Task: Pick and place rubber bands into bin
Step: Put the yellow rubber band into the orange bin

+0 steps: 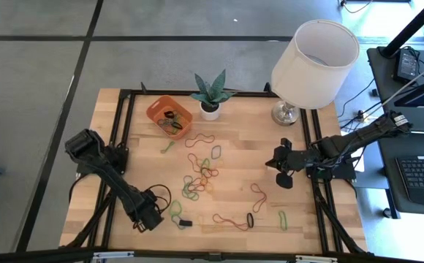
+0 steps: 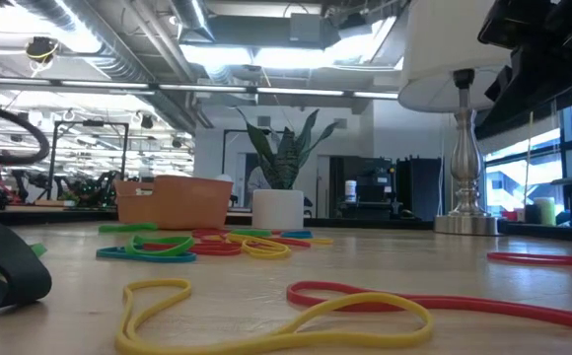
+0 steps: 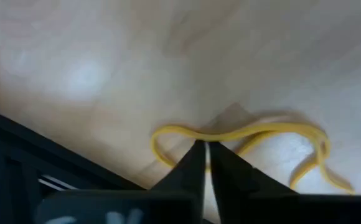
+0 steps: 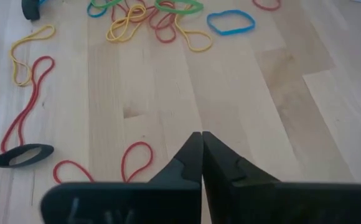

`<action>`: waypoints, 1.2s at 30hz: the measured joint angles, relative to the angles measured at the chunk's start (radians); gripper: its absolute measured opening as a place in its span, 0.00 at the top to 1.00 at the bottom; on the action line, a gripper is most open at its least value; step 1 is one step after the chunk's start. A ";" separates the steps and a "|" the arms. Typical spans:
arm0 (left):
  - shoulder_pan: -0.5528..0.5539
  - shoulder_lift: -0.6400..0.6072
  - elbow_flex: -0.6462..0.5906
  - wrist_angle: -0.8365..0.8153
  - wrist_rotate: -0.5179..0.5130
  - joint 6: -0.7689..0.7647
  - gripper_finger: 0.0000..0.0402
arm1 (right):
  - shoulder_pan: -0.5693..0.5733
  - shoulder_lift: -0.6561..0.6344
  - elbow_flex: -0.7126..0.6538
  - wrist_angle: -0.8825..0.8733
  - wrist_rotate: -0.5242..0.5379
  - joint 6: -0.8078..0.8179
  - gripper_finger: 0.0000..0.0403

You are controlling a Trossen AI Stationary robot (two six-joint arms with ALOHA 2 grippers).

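The left gripper (image 3: 204, 149) is down at the near left part of the bench (image 1: 241, 146), its jaws pressed together on a yellow rubber band (image 3: 243, 134). The wrist camera shows the tips meeting right over the top strand of the loop, so I judge they are pinching it, though how much of the band is caught is hard to tell. The rest of the loop lies flat on the wood.

The right gripper (image 4: 202, 140) waits over the right side of the bench, jaws pressed together and holding nothing.

The bin (image 1: 169, 113), an orange tray, sits at the far left of the bench beside the small plant (image 1: 210, 93), well apart from the left gripper. A few bands already lie inside it. Many more rubber bands (image 1: 201, 175) are scattered across the middle and near edge of the bench.

To do this step well, I would lift straight up and slowly, watching that the yellow band comes off the wood with the tips and does not slide out. A thin strand gripped only at the very tips can slip. Once it hangs clear, carry it high over the loose pile so it snags nothing, stop above the middle of the bin, and only then spread the jaws.
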 joint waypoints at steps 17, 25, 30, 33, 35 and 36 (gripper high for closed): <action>0.024 -0.185 -0.001 -0.081 -0.092 0.038 0.97 | -0.001 0.000 0.000 0.003 0.009 -0.001 0.99; 0.026 -0.184 -0.134 -0.020 0.099 -0.074 0.79 | -0.002 0.000 0.000 0.004 0.009 0.000 0.99; 0.027 -0.184 -0.212 0.241 0.102 -0.091 0.72 | -0.002 0.000 0.000 0.004 0.009 0.004 0.99; 0.027 -0.185 -0.231 0.265 0.092 -0.146 0.72 | -0.002 0.000 0.000 0.004 0.009 0.022 0.99; 0.026 -0.187 -0.244 0.267 0.095 -0.190 0.74 | -0.002 0.000 0.000 0.004 0.009 0.022 0.99; 0.026 -0.187 -0.249 0.269 0.097 -0.209 0.75 | -0.002 0.000 0.000 0.004 0.009 0.021 0.99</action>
